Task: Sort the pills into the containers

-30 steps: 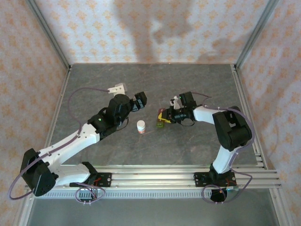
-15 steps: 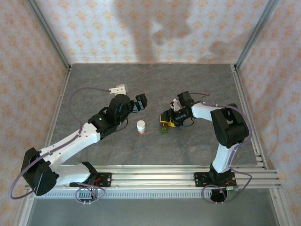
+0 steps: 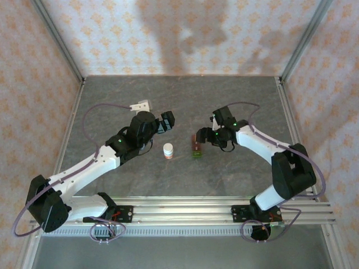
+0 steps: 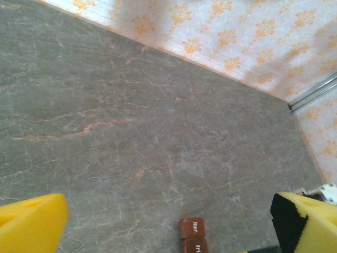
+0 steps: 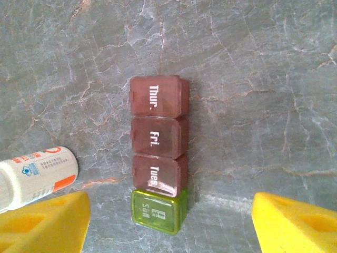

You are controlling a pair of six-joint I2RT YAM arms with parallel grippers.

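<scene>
The containers (image 5: 157, 153) are a strip of joined cubes lying flat on the grey table, three red-brown ones marked Thur., Fri. and Tues and one green one marked Sun, all lids closed. My right gripper (image 5: 171, 224) hovers open over the green end, its yellow fingertips (image 5: 47, 221) wide apart and touching nothing. From above, the strip (image 3: 196, 147) lies just left of the right gripper (image 3: 203, 137). My left gripper (image 3: 166, 122) is open and empty further left; its wrist view catches the strip's end (image 4: 192, 234) between its spread fingers (image 4: 31, 221). No pills are in view.
A small white bottle (image 3: 168, 150) with an orange base stands left of the strip, and shows lying across the right wrist view (image 5: 37, 176). A white block (image 3: 140, 105) sits at the back left. Metal frame posts and patterned walls enclose the table.
The right gripper's jaws have gone from shut to open. Its arm has swung, elbow out to the right. The strip still lies lengthwise towards me. The left arm has not moved.
</scene>
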